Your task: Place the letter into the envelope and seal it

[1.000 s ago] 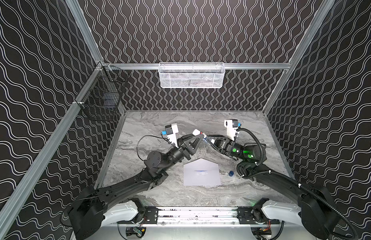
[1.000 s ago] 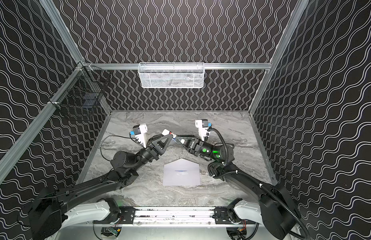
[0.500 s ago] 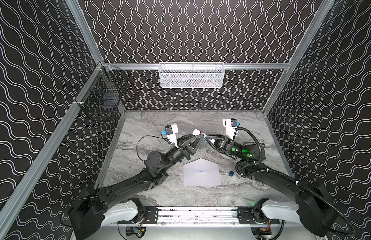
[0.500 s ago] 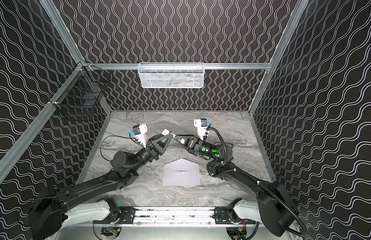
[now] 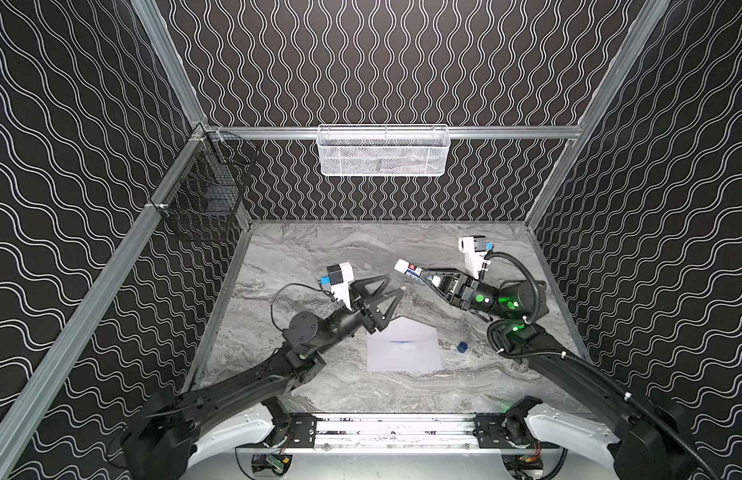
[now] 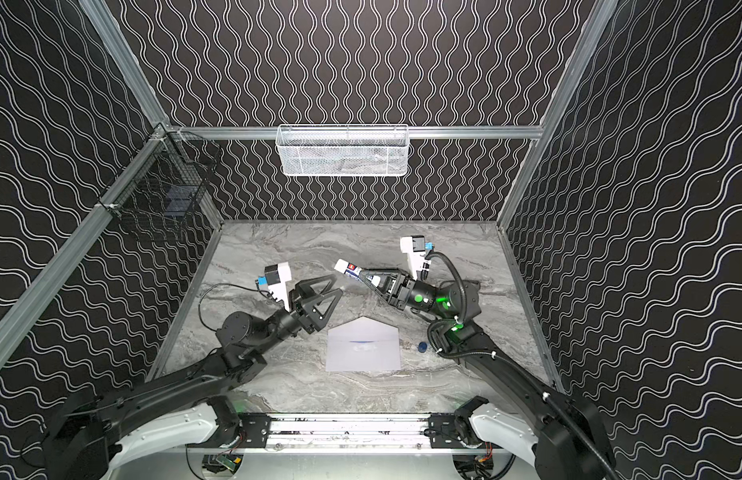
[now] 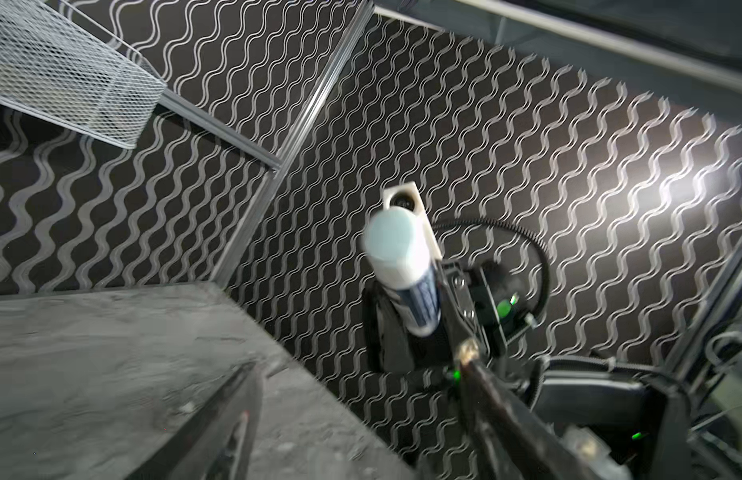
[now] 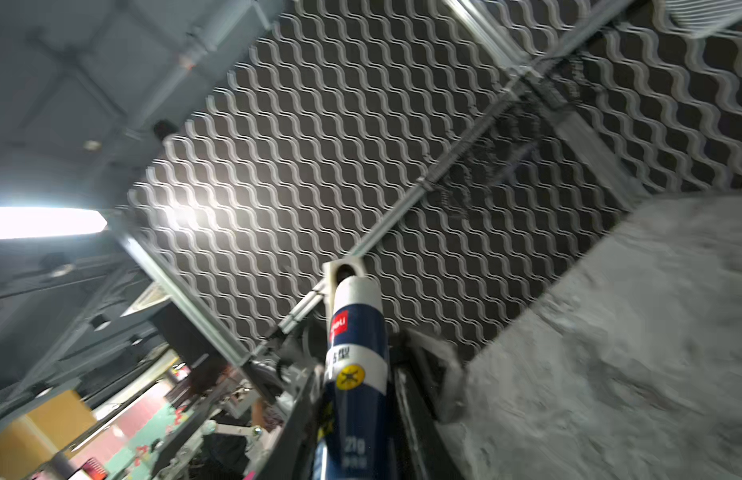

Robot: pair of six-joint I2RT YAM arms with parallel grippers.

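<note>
Grey envelope (image 5: 404, 357) lying flap open, letter (image 5: 404, 342) edge visible inside, left hand (image 5: 395, 284) spread empty, right hand (image 5: 423, 275) grasping glue stick (image 5: 404, 267)

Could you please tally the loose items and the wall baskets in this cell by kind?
envelope: 1
glue stick: 1
blue cap: 1
baskets: 2, the white mesh basket and the black wire basket
Total: 5

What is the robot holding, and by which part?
The right hand grips a glue stick by its blue end, white end sticking out. The left hand holds nothing.
</note>
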